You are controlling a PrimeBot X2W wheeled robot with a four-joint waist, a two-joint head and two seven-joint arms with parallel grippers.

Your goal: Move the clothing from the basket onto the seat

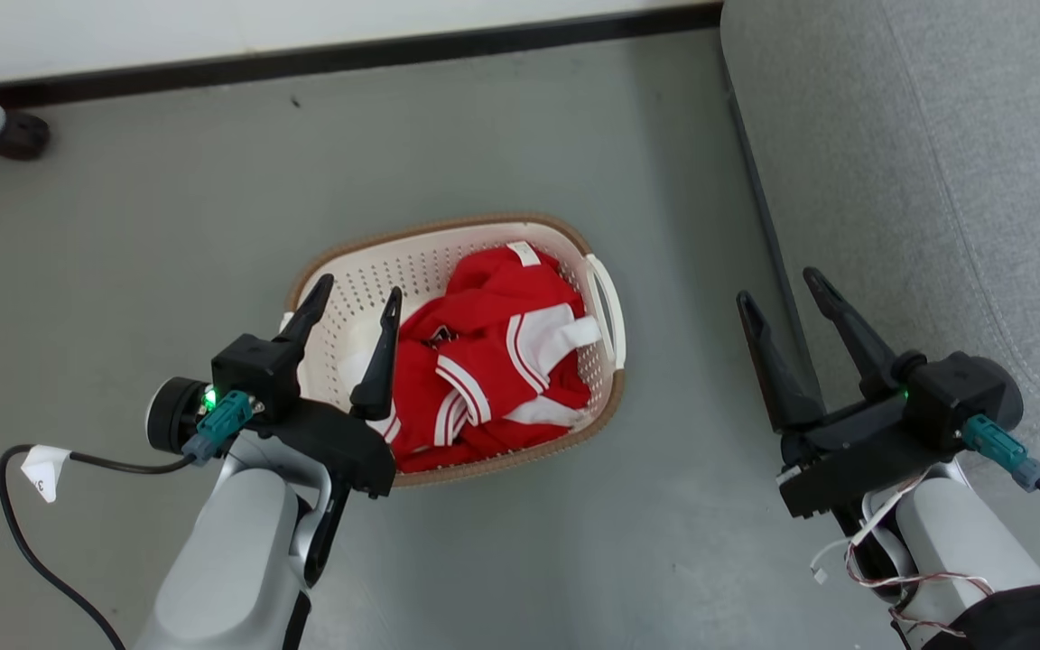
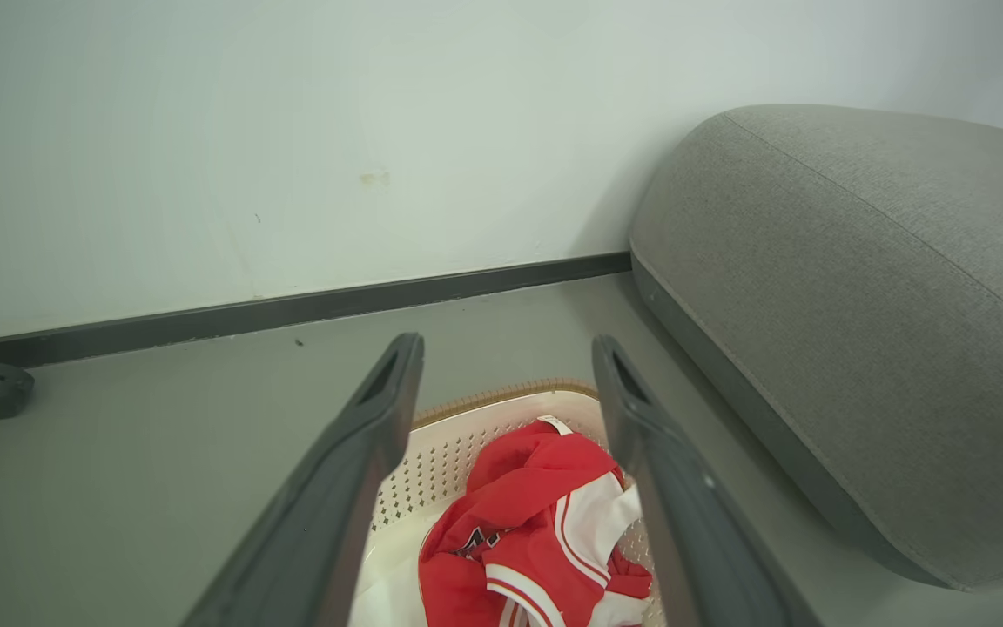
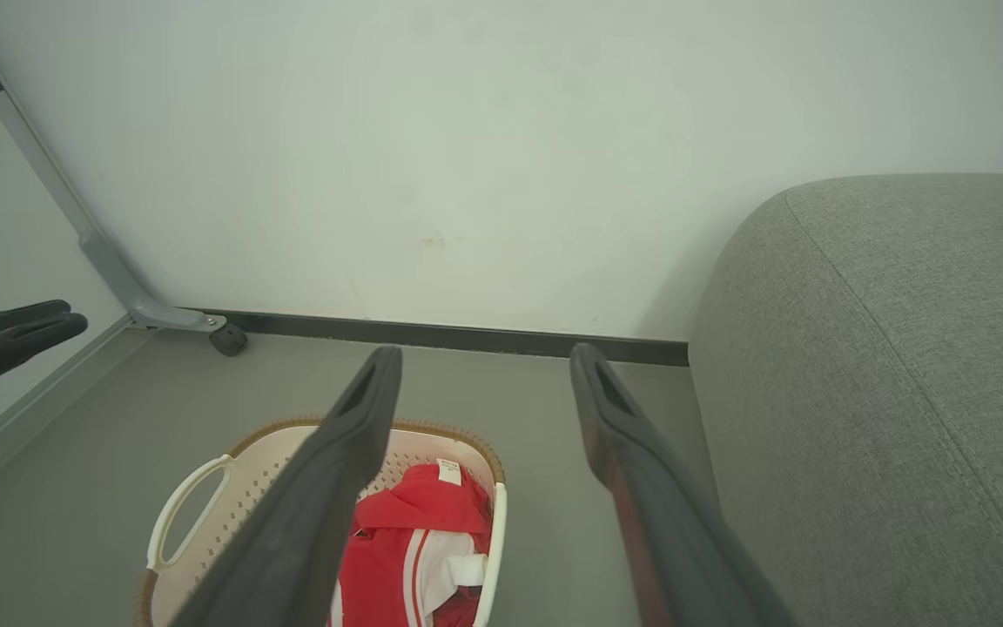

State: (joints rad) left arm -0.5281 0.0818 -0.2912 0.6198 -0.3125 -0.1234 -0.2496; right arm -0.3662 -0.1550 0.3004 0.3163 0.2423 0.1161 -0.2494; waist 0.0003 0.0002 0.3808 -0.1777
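The red clothing (image 1: 488,361) with white striped trim lies bunched in the right half of the cream basket (image 1: 348,271) on the grey floor. My left gripper (image 1: 356,296) hangs open above the basket's left side, nothing between its fingers. My right gripper (image 1: 780,284) stands open over the floor between basket and seat (image 1: 935,153), the grey cushion at the right. From the left wrist, the clothing (image 2: 536,514) and basket (image 2: 440,453) sit between the open fingers (image 2: 362,470), seat (image 2: 858,296) at right. The right wrist view has clothing (image 3: 419,531), basket (image 3: 205,496) and seat (image 3: 885,392).
A white wall with a dark baseboard (image 1: 330,59) runs along the far side. A black caster (image 1: 19,135) on a grey frame leg stands at the far left. Bare grey floor (image 1: 168,217) surrounds the basket. A cable with a white tag (image 1: 43,469) hangs from my left wrist.
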